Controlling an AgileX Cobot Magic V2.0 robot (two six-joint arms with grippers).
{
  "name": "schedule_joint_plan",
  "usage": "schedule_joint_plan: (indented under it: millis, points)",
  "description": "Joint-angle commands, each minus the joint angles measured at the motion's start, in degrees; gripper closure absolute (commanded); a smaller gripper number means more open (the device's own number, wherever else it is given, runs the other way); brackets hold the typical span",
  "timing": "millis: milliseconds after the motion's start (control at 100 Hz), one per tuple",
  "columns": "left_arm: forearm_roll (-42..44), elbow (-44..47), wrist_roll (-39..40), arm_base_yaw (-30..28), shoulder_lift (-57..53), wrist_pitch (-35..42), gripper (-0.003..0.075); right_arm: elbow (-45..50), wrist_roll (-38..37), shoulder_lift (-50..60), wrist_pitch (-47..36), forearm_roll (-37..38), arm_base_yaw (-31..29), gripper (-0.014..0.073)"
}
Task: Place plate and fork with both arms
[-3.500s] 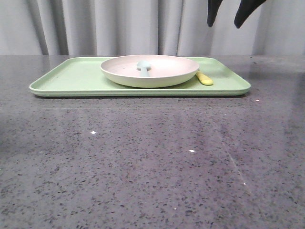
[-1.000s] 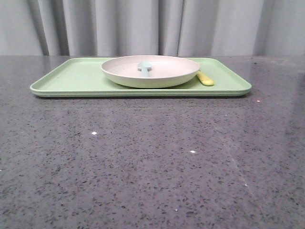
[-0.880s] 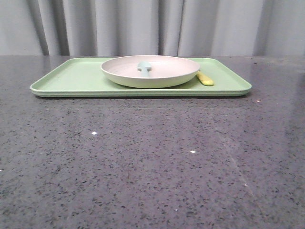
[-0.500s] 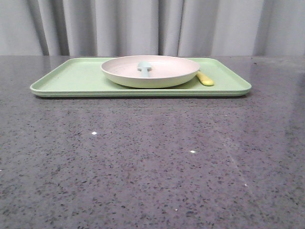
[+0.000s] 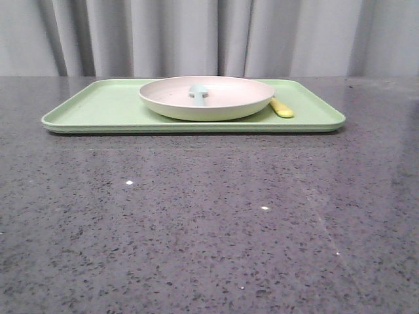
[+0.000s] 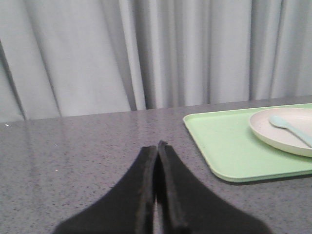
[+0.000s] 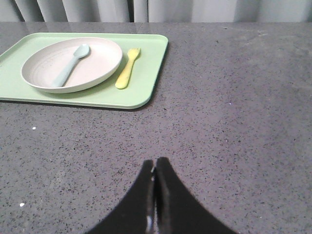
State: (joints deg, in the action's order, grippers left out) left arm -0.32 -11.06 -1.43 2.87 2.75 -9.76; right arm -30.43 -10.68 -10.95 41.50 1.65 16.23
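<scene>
The off-white plate (image 5: 206, 97) sits on the light-green tray (image 5: 98, 108) at the back of the table. It also shows in the right wrist view (image 7: 72, 64) and in the left wrist view (image 6: 287, 131). The yellow fork (image 5: 281, 108) lies on the tray just right of the plate, clear in the right wrist view (image 7: 127, 74). My left gripper (image 6: 157, 146) is shut and empty, over the table left of the tray. My right gripper (image 7: 155, 163) is shut and empty, over the table right of the tray and nearer than it. Neither gripper shows in the front view.
A pale blue spoon (image 5: 197, 91) lies in the plate, also seen in the right wrist view (image 7: 71, 64). The table is dark speckled stone (image 5: 209, 222). A grey curtain (image 5: 209, 36) hangs behind it.
The right gripper's fingers, at the top right 3.5 s ago, have left the front view. The plate, fork and tray have not moved.
</scene>
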Motion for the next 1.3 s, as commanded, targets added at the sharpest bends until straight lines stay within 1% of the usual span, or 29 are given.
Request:
schedule_joint_plan:
  millis: [0,270,320,380,1290]
  points:
    - [-2.08,0.83,-2.84,-2.06,-0.13,6.79,0.0741,-1.39,0.58,-0.5,-4.06,0.98,-0.53,0.0632]
    - [-3.41,11.9,0.29,-5.65,-2.75,14.0,0.0741,-1.39,0.58,-0.5,-4.06,0.98,-0.53,0.0632]
    - [-3.55,11.76,0.29,-6.14,-3.84,10.66,0.0741,-1.39,0.58,-0.5,-4.06,0.98,-0.53,0.0632]
    - [-3.55,11.76,0.29,-6.41,-4.81,10.23,0.0741,-1.39,0.58,-0.5,-4.19,0.98,-0.53,0.0632]
    - [-3.55,11.76,0.29,-6.55,-4.81,10.23,0.0741,-1.39,0.58,-0.5,-4.22,0.98,-0.53,0.0632]
